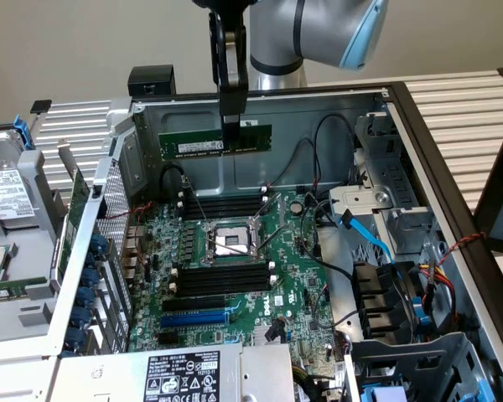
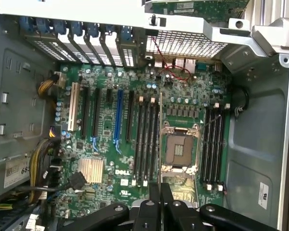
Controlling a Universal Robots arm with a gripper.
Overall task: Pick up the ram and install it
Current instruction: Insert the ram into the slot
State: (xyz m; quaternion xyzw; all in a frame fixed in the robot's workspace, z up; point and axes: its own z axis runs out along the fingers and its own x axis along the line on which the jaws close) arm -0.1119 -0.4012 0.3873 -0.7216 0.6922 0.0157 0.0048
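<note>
The ram [image 1: 215, 141] is a long green stick with a white label, hanging level above the open computer case, near its back wall. My gripper [image 1: 231, 136] comes straight down from above and is shut on the stick's top edge, right of its middle. In the wrist view my gripper [image 2: 160, 195] holds the ram [image 2: 160, 139] edge-on; it shows as a thin line over the motherboard, between the CPU socket [image 2: 179, 149] and a bank of black slots [image 2: 147, 139]. A second bank of black slots [image 2: 213, 144] lies on the socket's other side.
The motherboard [image 1: 293, 285] lies flat in the case, with black slots [image 1: 222, 205] behind the CPU socket [image 1: 230, 243] and more in front [image 1: 222, 276]. A blue slot [image 1: 194, 319] sits nearer the front. Cables and drive bays [image 1: 386, 293] crowd the exterior view's right.
</note>
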